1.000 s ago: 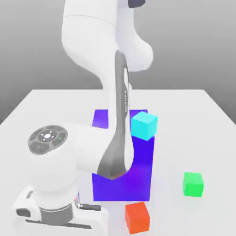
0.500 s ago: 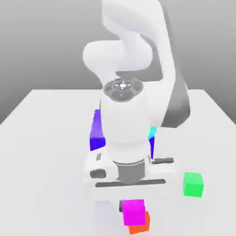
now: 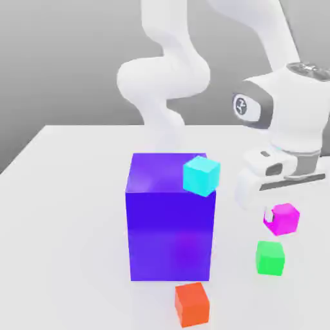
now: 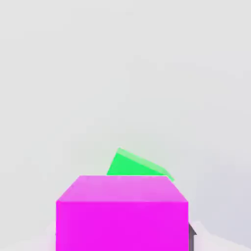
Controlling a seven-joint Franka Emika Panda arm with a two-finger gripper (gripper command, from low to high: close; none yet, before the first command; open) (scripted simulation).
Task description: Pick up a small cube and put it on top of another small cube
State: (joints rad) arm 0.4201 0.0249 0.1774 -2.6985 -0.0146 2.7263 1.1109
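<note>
The small magenta cube hangs in the air at the exterior view's right, held in my gripper, whose fingers are shut on it. Just below it on the white table sits the small green cube, with a visible gap between the two. In the hand view the magenta cube fills the foreground and the green cube peeks out from behind it.
A big blue-purple cube stands mid-table with a small cyan cube at its upper right corner. A small orange-red cube lies near the front edge. The white table extends to the exterior view's left.
The arm swung from the front of the table to the exterior view's right, lifting the magenta cube and carrying it above the green cube. The other cubes stayed put.
</note>
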